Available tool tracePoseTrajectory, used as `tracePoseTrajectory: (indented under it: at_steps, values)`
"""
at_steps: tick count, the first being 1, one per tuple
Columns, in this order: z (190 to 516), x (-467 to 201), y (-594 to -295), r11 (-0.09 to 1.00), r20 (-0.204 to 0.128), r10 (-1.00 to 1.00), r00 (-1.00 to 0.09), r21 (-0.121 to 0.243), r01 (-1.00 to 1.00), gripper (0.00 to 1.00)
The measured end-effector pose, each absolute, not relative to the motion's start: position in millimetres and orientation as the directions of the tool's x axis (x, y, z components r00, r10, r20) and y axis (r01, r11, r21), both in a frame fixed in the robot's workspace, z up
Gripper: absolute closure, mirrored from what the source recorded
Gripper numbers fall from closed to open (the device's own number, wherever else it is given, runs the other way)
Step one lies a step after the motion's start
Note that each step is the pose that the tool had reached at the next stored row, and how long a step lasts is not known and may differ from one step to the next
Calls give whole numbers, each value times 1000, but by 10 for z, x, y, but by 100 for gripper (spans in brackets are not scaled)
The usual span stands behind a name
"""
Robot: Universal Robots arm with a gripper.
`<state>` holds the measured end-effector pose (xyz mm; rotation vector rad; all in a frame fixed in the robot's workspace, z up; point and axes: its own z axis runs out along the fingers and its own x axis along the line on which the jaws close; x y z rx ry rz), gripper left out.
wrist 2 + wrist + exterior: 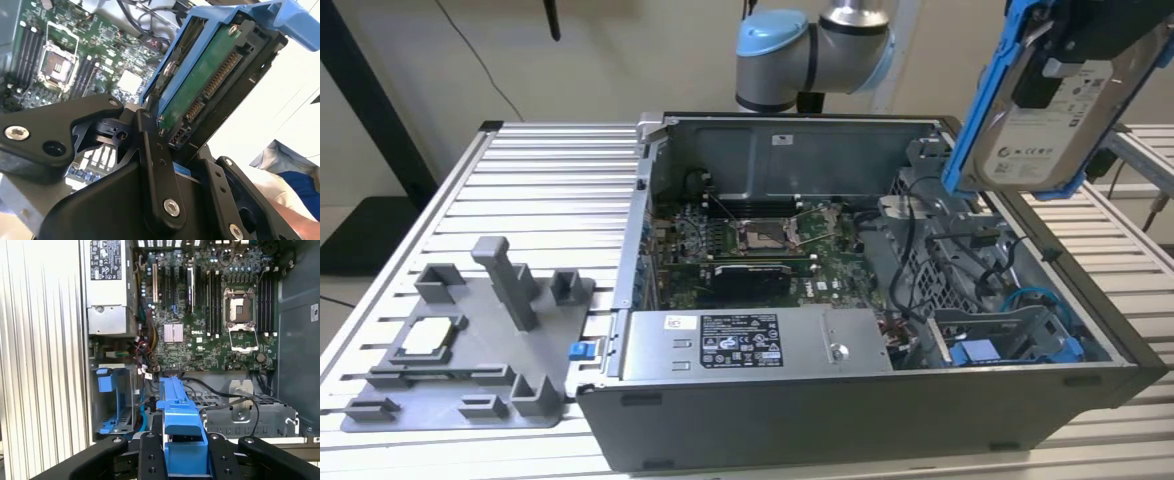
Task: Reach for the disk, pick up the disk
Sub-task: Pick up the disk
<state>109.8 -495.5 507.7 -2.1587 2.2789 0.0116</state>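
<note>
I have the gripper (180, 460) closed on the disk (1047, 105), its black fingers (155, 170) clamped on either side of the blue frame. In the first wrist view the frame (181, 432) sticks straight out from between the fingers, long axis running away from the gripper toward the open computer case (881, 400) beyond. In the second wrist view I see the disk's green circuit-board side (210, 80) and its connector end sits close to the fingers. In the exterior view the disk hangs in the air, clear of the case, standing nearly upright with its long axis close to vertical and slightly tilted, label face toward the camera. Past the gripper lies the motherboard (210, 305) with its processor socket (242, 315), and the power supply (747, 345) along the case's near wall. Farther off on the slatted surface (534, 170) sits a grey fixture tray (467, 340) holding a small square chip (434, 335).
</note>
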Motion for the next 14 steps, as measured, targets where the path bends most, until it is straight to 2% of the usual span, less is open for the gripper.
tracePoseTrajectory:
  at_steps: [14]
  values:
    - [5043, 1098, -5243, 54, -7, -999, -54, 4, -999, 100]
